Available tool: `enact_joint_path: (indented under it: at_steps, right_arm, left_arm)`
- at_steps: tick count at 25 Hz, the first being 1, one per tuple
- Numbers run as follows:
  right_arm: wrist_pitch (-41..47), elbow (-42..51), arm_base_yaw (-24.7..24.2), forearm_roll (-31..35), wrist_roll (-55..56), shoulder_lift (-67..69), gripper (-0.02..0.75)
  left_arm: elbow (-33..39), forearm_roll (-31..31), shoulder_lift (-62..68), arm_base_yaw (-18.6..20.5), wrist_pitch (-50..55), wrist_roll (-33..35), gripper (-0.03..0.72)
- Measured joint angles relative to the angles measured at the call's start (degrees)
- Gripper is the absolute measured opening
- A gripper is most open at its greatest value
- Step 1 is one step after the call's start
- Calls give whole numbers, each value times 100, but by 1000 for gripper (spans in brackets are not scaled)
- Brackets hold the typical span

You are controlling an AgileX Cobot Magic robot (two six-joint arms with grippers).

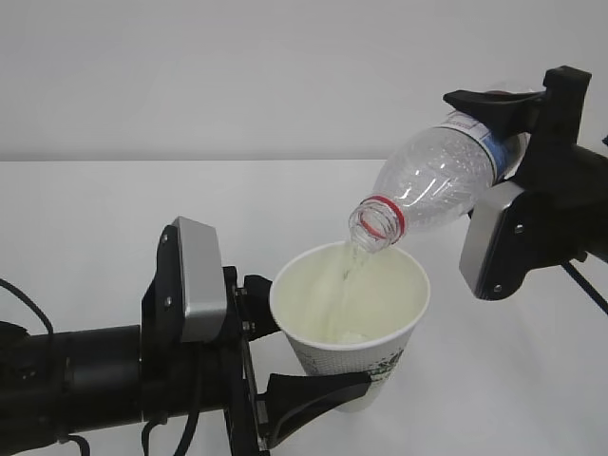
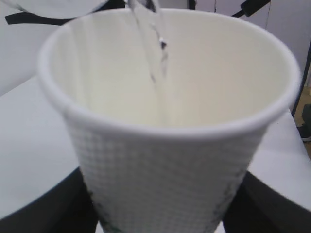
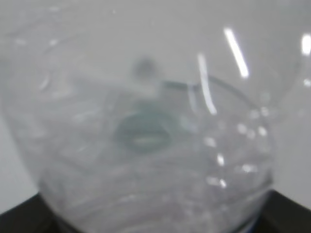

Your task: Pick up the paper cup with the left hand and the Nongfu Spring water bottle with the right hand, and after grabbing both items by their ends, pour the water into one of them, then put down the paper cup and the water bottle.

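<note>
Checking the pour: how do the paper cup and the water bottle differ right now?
The paper cup is opaque white and upright; the water bottle is clear plastic, tipped mouth-down above it. The cup takes in water; the bottle gives it out. Each is gripped by one hand, left hand and right hand.

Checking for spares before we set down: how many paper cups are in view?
1. The paper cup sits in the left pincer, under the tilted water bottle. No others visible; some may sit off-frame.

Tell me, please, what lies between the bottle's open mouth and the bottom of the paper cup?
A thin stream of water runs from the Nongfu Spring water bottle down into the paper cup; nothing else intervenes. The exterior and left wrist views both show it.
</note>
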Motion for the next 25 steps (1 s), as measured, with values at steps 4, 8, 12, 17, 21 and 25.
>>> enact_joint_path:
  at_steps: [4,8,12,17,21,25]
  right_arm:
    - [0,0,0,0,-4,0,499]
    - [0,0,0,0,-4,0,499]
    - [0,0,0,0,-4,0,499]
    - [0,0,0,0,-4,0,499]
    - [-11,0,0,0,-4,0,499]
    - [-43,0,0,0,-4,0,498]
  left_arm:
    - [0,0,0,0,0,0,496]
    - [0,0,3,0,0,0,496]
    - [0,0,3,0,0,0,495]
    - [0,0,3,0,0,0,495]
    - [0,0,3,0,0,0,495]
    - [0,0,3,0,0,0,495]
